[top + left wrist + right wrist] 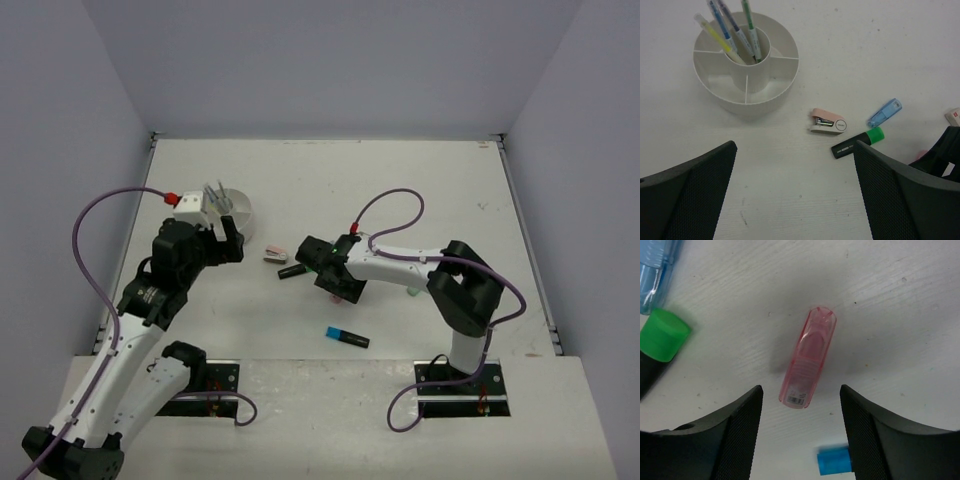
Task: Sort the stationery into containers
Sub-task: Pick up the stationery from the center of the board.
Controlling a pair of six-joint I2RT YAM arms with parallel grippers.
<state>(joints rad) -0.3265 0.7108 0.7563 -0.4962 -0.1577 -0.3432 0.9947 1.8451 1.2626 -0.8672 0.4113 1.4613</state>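
Note:
A round white container with divided sections holds several pens upright in its middle cup; it also shows in the top view. My left gripper is open and empty, hovering just in front of the container. A pink mini stapler, a black highlighter with a green end and a clear blue marker lie right of it. My right gripper is open, low over a clear pink marker that lies on the table between its fingers, not gripped.
A black highlighter with a blue end lies near the front, and its blue cap shows by my right finger. A small eraser sits at the far right. A mint item lies beside the right arm. Walls enclose the table.

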